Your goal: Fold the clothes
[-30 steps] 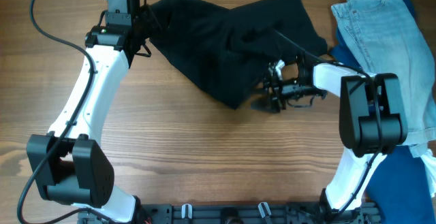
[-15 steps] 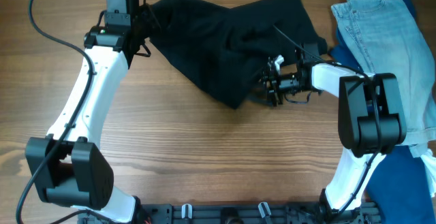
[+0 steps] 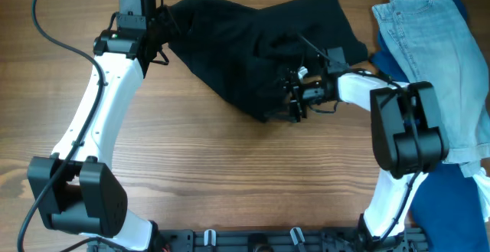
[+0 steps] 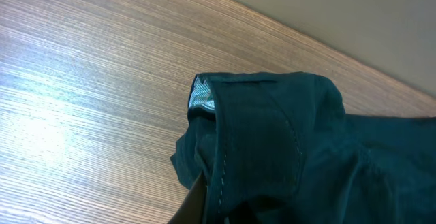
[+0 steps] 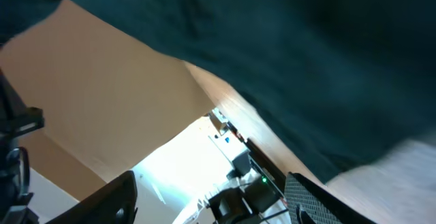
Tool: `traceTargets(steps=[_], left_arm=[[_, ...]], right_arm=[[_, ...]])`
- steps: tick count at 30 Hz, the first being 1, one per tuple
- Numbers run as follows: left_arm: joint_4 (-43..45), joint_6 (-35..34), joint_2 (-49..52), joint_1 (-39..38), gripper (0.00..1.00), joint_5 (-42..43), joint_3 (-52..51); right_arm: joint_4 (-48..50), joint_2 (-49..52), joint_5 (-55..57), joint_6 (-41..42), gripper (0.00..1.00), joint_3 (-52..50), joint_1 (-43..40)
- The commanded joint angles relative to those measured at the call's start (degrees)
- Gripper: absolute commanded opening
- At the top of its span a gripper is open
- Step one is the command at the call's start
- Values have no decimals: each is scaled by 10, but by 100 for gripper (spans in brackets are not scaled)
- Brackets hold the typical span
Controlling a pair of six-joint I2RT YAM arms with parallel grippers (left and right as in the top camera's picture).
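The clothes [image 3: 253,45], a big black garment, lie bunched at the back middle of the wooden table. My left gripper [image 3: 157,21] is shut on the garment's left corner. In the left wrist view that corner [image 4: 272,142] drapes over the fingers [image 4: 196,202], and a pale label [image 4: 201,99] shows at its edge. My right gripper [image 3: 293,99] stands open at the garment's lower right edge, turned on its side. In the right wrist view the dark fabric [image 5: 272,54] fills the top and nothing lies between the right gripper's [image 5: 210,178] fingers.
Light blue jeans [image 3: 429,45] lie at the back right, with dark blue fabric [image 3: 471,183] under and in front of them. The arm bases stand along the table's front edge [image 3: 253,240].
My right gripper has slid left a little along the garment's lower edge, staying open. The left arm and its held corner have not moved.
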Motion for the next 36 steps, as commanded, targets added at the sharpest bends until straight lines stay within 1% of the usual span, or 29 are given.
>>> traceTargets(steps=[1,5,7,8,9,10,12,14,15,16,17,20,21,22,23,25,26,27,28,29,30,31,32,33,35,36], left_arm=[[2,16,-18,-2,4,7,10],[2,16,-18,-2,4,7,10],[2,16,-18,-2,4,7,10],[2,16,-18,-2,4,7,10],[2,16,-18,-2,4,7,10],[1,15,-18,-2,4,7,10],[2,16,-17,-2,4,7,10],[1,15,-18,-2,4,7,10],[1,15,-18,-2,4,7,10],[1,15,-18,-2,4,8,10],[2,15,-18,-2,4,8,10],[2,15,-18,-2,4,17,10],[2,15,-18,-2,4,19,10],[2,15,-18,-2,4,21,10],[2,15,-18,-2,4,21,10],[2,15,-18,-2,4,21,10],[2,15,-18,-2,4,22,10],[2,15,-18,-2,4,23,10],[2,15,-18,-2,4,23,10],[1,15,-18,-2,4,23,10],[2,15,-18,-2,4,23,10],[2,15,-18,-2,4,23,10],[1,15,-18,-2,4,23,10],[1,15,-18,-2,4,23,10],[1,16,-18,-2,4,23,10],[1,16,-18,-2,4,23,10]], right_arm=[[-28,7,-14,-69,72,0,-30],[-51,7,-33,-97,74,0,-30],[-79,7,-42,-115,70,-1,-30],[-88,7,-39,-122,66,-1,-32],[-86,7,-37,-129,64,-1,-34],[-83,7,-29,-144,66,-1,-36],[-91,7,-13,-196,65,-1,-44],[-149,7,84,-216,62,-1,-55],[-171,7,114,-217,64,-1,-60],[-183,8,118,-225,69,-1,-67],[-184,8,122,-230,69,-1,-75],[-172,8,176,-239,56,-1,-101],[-170,8,189,-236,48,-1,-106],[-167,8,200,-228,42,-1,-107],[-163,8,193,-220,40,-1,-107],[-145,8,147,-202,64,-1,-107],[-133,8,118,-184,67,-1,-106],[-115,8,96,-168,77,-1,-103],[-108,8,90,-154,77,-1,-100],[-89,8,78,-132,73,-1,-93],[-71,8,73,-109,65,-1,-87],[-57,8,72,-91,61,-1,-80],[-37,8,65,-73,60,-1,-70],[-9,9,53,-43,60,-1,-57],[24,9,46,-11,61,-1,-42],[41,9,43,8,63,-1,-32]])
